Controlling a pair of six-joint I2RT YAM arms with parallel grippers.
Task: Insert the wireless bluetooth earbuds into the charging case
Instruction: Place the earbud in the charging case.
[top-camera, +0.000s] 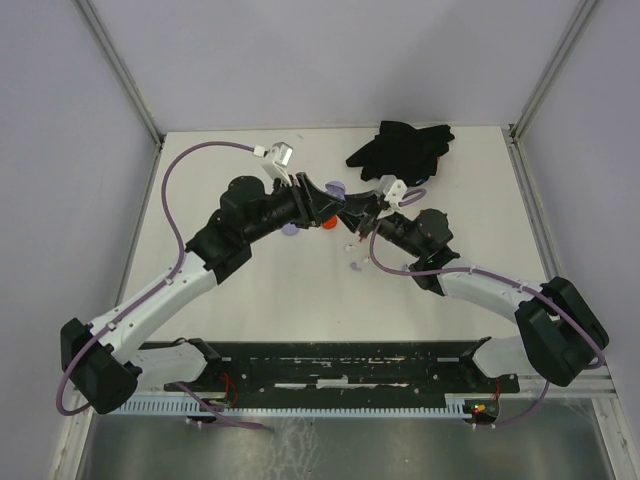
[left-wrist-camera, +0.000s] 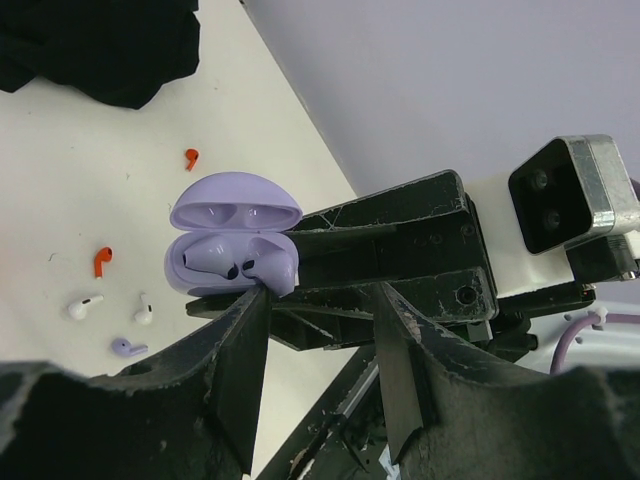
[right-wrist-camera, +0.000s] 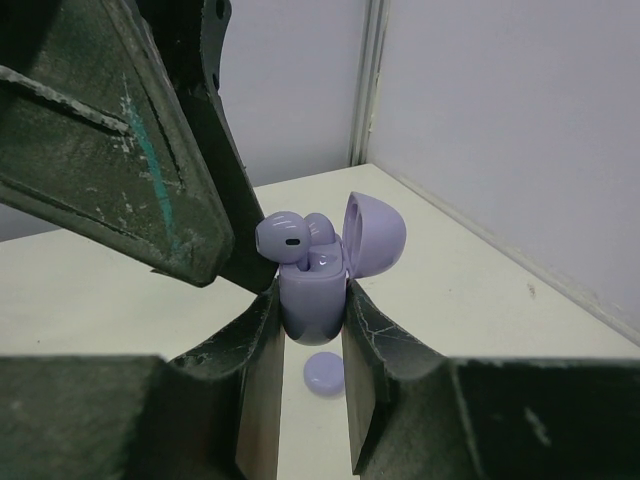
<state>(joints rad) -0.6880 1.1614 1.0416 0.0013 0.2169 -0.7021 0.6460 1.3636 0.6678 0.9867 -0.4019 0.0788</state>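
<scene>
Mid-frame in the top view, the left arm (top-camera: 200, 262) and right arm (top-camera: 470, 285) angle inward, wrists meeting — right gripper (right-wrist-camera: 312, 305) clamped on the open lavender charging case (right-wrist-camera: 315, 285), left gripper (left-wrist-camera: 323, 295) moderately apart and empty beside it — a lavender earbud (right-wrist-camera: 285, 238) in the case, a red earbud (left-wrist-camera: 101, 261) and white earbud (left-wrist-camera: 84, 306) loose at the left wrist view's lower left.

Lavender charging case (right-wrist-camera: 312, 300), red earbud (left-wrist-camera: 101, 262), white earbud (left-wrist-camera: 84, 306), black cloth (top-camera: 400, 145), white table (top-camera: 300, 300)

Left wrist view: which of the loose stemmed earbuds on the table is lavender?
The small lavender plastic earbud, lowest in the picture, just below the two white earbuds. The other loose ones are that white pair and two red earbuds.
</scene>
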